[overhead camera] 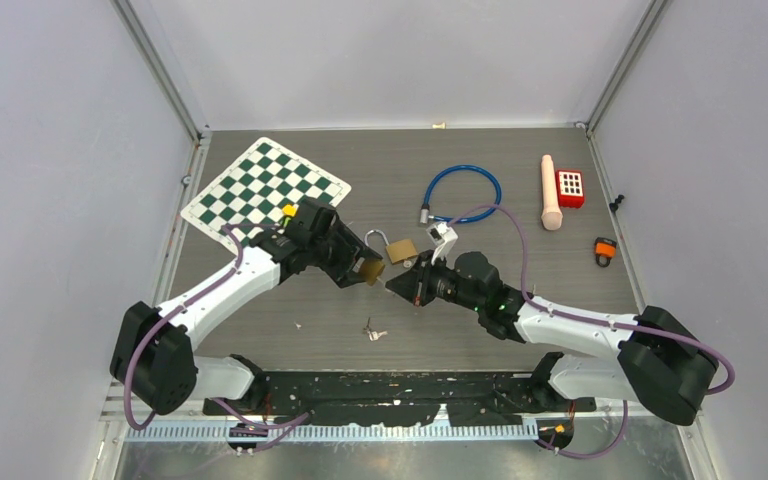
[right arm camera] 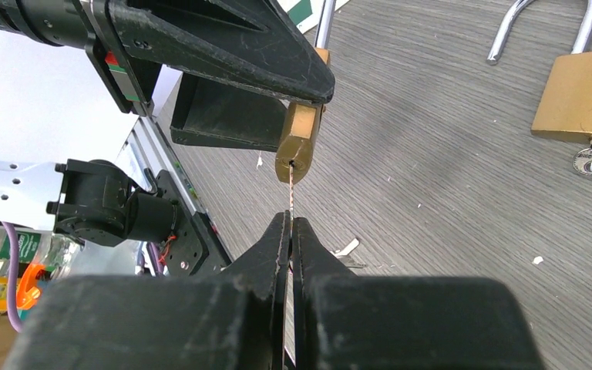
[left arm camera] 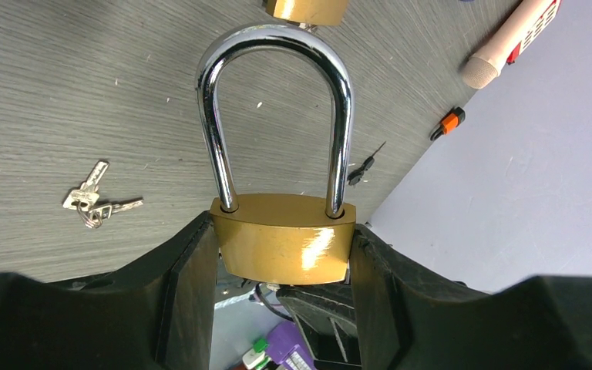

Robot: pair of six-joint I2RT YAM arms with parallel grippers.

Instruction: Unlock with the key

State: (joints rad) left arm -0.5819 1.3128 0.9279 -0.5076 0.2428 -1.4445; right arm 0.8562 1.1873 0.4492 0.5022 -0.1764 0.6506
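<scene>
Both arms reach inward, tips nearly meeting: left black gripper (overhead camera: 363,267) clamps a brass padlock (left arm camera: 281,247), right black gripper (right arm camera: 290,225) pinches a thin key (right arm camera: 290,194).

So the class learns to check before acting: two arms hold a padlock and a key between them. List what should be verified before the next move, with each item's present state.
1. Padlock clamped in left gripper: ok, a finger presses each side of its body.
2. Key held by right gripper: ok, jaws shut on it, blade pointing out.
3. Blade lined up with the keyhole: ok, its tip meets the hole.
4. Key fully in: not ok, bare blade shows below the lock.
5. Shackle released: not ok, both legs sit in the body.
6. Second padlock out of the way: ok, it lies apart from both grippers.
</scene>
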